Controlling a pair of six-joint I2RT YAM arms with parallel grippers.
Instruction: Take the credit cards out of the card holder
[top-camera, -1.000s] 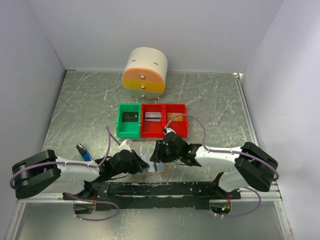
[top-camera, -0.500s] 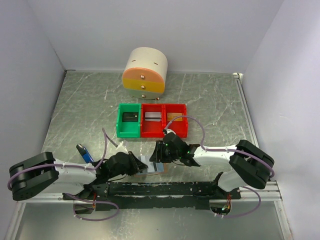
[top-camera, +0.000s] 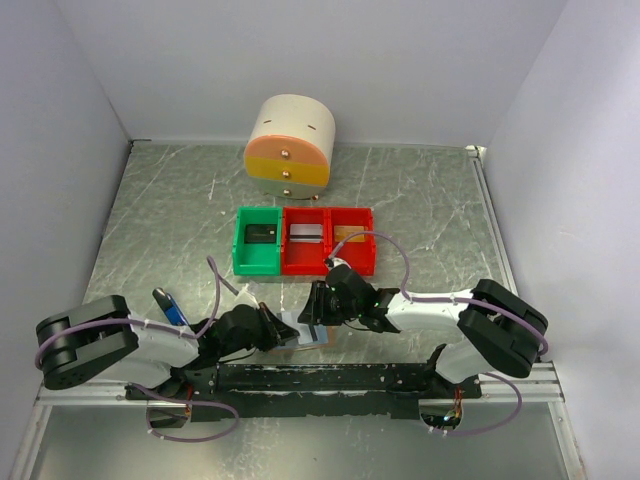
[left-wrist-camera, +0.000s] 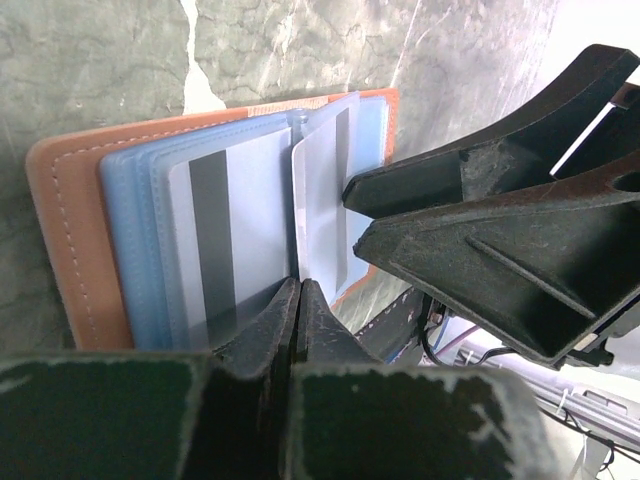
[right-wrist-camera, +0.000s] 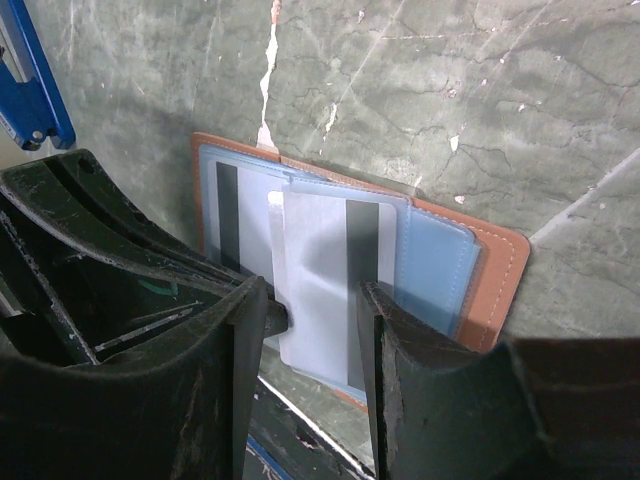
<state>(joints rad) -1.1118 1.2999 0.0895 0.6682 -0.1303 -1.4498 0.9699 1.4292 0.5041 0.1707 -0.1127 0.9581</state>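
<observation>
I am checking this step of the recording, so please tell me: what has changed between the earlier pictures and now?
The left arm's elbow shifted a little toward the centre, and the left gripper closed at the edge of a credit card; a firm grip cannot be confirmed. The right gripper, card holder, bins and blue gadget stayed put.

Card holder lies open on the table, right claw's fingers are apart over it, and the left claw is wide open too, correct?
No: the left claw is shut, fingers pressed together, as the left wrist view shows. The card holder does lie open on the table, the right claw's fingers apart over it.
</observation>
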